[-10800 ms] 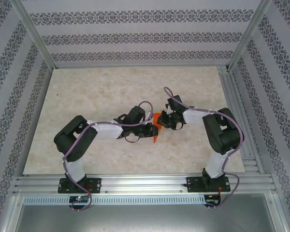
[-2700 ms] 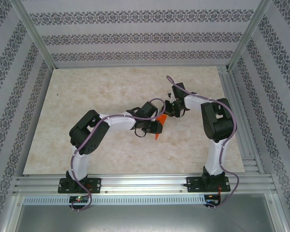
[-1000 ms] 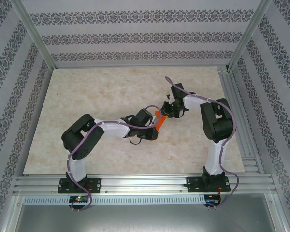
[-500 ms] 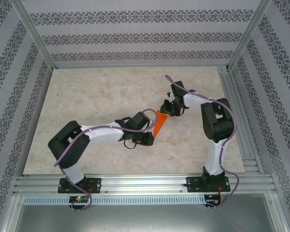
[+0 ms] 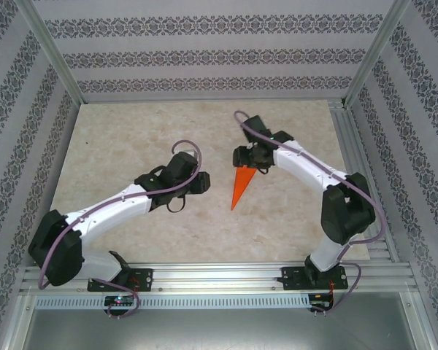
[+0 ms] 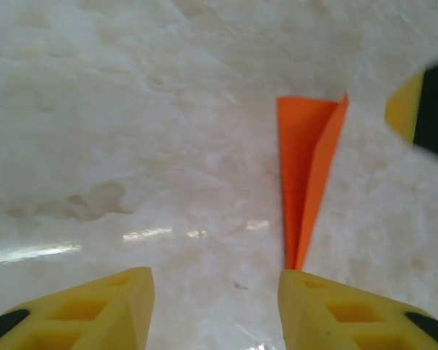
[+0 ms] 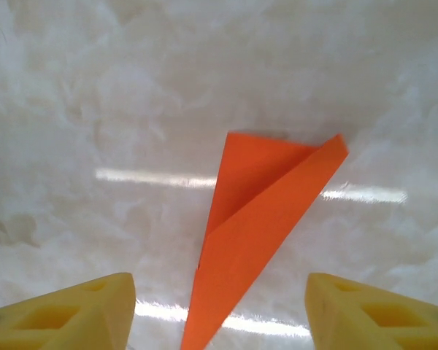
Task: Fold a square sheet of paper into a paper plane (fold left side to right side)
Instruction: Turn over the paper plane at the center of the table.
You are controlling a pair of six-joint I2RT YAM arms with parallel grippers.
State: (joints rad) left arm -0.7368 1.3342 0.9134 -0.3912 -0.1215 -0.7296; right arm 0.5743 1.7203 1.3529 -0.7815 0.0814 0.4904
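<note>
The square sheet of paper is folded into a narrow orange dart, the paper plane (image 5: 240,188). It lies flat on the marble table (image 5: 131,138), with its tip toward the near edge. My left gripper (image 5: 203,182) is open just left of it and holds nothing. In the left wrist view the paper plane (image 6: 306,168) lies ahead of the right yellow finger (image 6: 358,313), clear of the left gripper (image 6: 215,306). My right gripper (image 5: 250,163) is open at the plane's wide far end. In the right wrist view the paper plane (image 7: 266,211) lies below the open right gripper (image 7: 219,292), untouched by either finger.
Aluminium rails run along the table's near edge (image 5: 219,277) and right side (image 5: 352,153). Patterned walls close in the back and sides. Bare marble stretches to the left and behind the arms.
Both grippers have opened and let go of the paper plane. The left arm has drawn back to the left, the right arm toward the far side. The plane now lies flat.
</note>
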